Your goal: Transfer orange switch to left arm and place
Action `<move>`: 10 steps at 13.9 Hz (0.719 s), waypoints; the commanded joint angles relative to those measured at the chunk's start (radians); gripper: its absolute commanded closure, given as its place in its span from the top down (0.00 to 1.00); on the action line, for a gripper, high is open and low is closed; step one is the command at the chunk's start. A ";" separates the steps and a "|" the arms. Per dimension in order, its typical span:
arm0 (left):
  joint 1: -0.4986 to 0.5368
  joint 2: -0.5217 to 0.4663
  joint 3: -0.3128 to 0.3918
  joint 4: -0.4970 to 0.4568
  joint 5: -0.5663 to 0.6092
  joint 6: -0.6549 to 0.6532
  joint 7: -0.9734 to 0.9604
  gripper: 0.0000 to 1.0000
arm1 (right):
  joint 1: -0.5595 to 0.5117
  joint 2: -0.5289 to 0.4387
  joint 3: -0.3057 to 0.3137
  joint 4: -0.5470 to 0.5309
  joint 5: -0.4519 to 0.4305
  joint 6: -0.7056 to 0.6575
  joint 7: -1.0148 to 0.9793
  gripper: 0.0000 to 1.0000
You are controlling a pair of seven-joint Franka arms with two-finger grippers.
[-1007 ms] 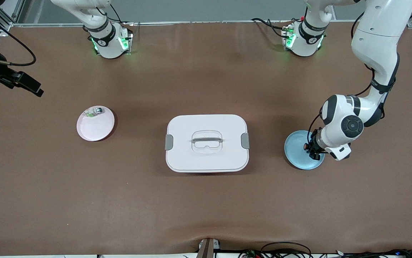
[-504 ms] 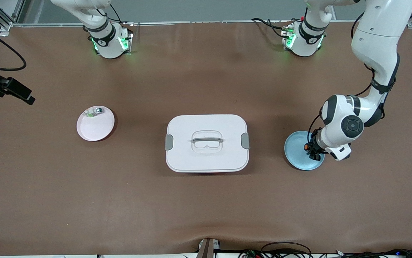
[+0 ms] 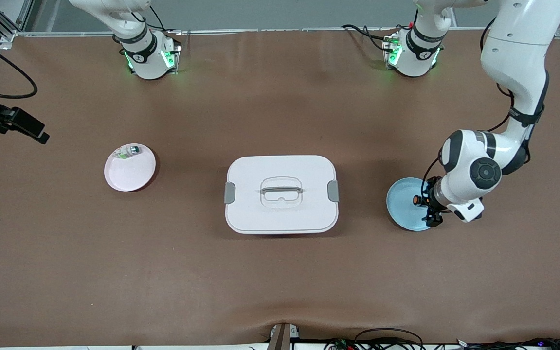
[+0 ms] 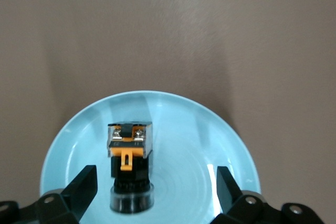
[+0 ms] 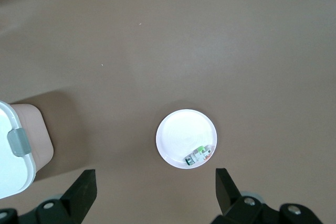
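Box [image 3: 280, 194] sits mid-table between the plates. Orange switch [image 4: 129, 165] rests on the blue plate [image 3: 403, 214] at the left arm's end, between the left gripper's [image 4: 153, 188] spread, released fingers. Lift straight up, clear of it. Right gripper [image 5: 156, 192] waits high above the pink plate [image 5: 178, 132], fingers apart.

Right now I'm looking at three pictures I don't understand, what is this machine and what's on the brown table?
Two white robot arms share a table. One picture looks down from across it; the other two come from cameras on each wrist. At the centre sits a large white latched plastic box. Toward the left arm's end, the left gripper hangs with open jaws over a round blue plate, where the small black-and-orange switch lies, unheld. The right gripper waits open and empty at its end, near a round pink plate holding a small clear-and-green part.
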 commanded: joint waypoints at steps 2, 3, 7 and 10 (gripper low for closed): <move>0.002 -0.071 -0.008 0.156 0.011 -0.294 0.152 1.00 | 0.027 0.031 -0.001 0.028 0.000 0.022 -0.006 1.00; 0.005 -0.088 -0.009 0.193 0.004 -0.352 0.201 1.00 | 0.033 0.034 0.001 0.028 -0.006 0.027 -0.006 1.00; 0.019 -0.200 -0.017 0.299 -0.026 -0.509 0.540 1.00 | 0.036 0.034 0.001 0.049 0.025 0.024 -0.010 1.00; 0.022 -0.222 -0.017 0.388 -0.023 -0.572 0.732 1.00 | 0.042 0.033 0.001 0.055 0.017 0.024 -0.012 1.00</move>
